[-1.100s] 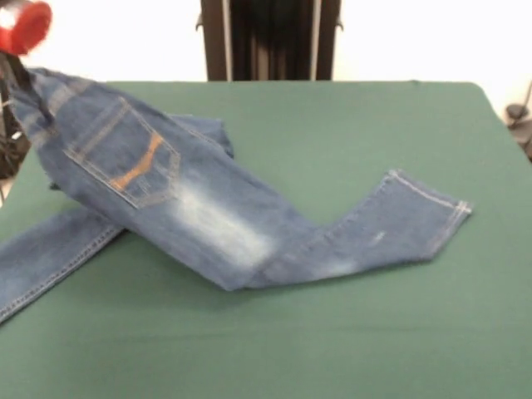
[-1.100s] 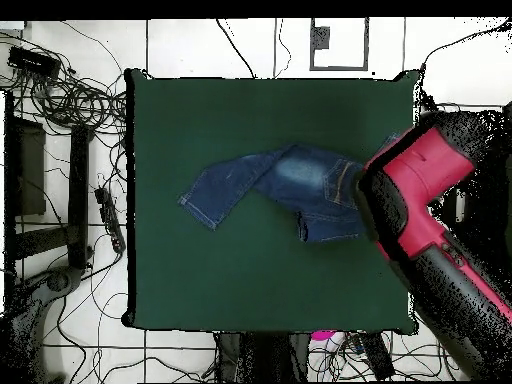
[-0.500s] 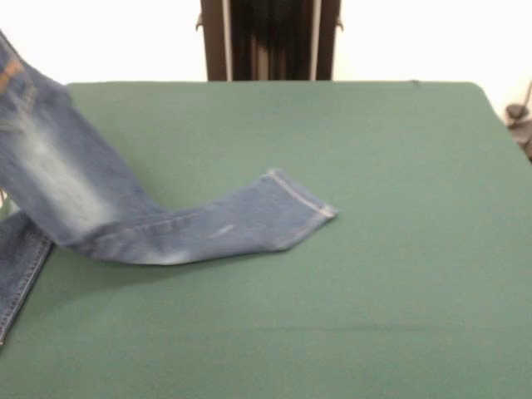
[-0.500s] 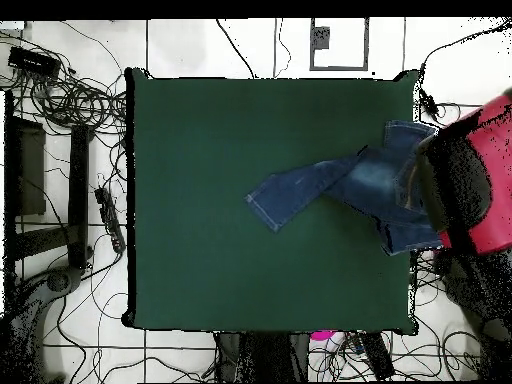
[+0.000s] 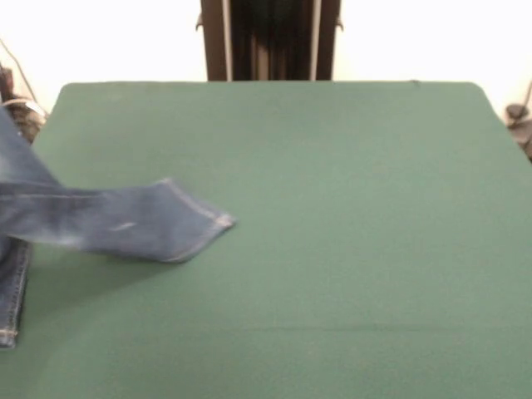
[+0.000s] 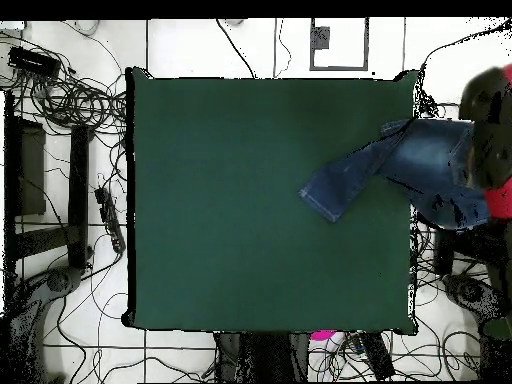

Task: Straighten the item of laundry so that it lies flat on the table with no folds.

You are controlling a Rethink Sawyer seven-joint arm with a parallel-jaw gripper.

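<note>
The item of laundry (image 5: 108,224), a pair of blue denim jeans, lies with only the lower ends of both legs on the table (image 5: 332,208); one hem points toward the middle. The cloth rises off the left edge, and a second leg (image 5: 10,291) reaches the table there. From above, the jeans (image 6: 400,165) stretch from the green table (image 6: 250,200) out past its right edge, their waist end under the red and black arm. My gripper (image 6: 478,150) sits there beyond the edge, shut on the raised waist end, and the front view does not show it.
Tangled cables (image 6: 60,90) and dark stands cover the floor left of the table in the overhead view. More cables lie under the arm at the right. A black upright frame (image 5: 270,37) stands behind the table's far edge.
The arm has swung outward past the table's side, dragging the jeans with it. The pockets and most of the cloth have left the table; only parts of both legs still lie on it.
</note>
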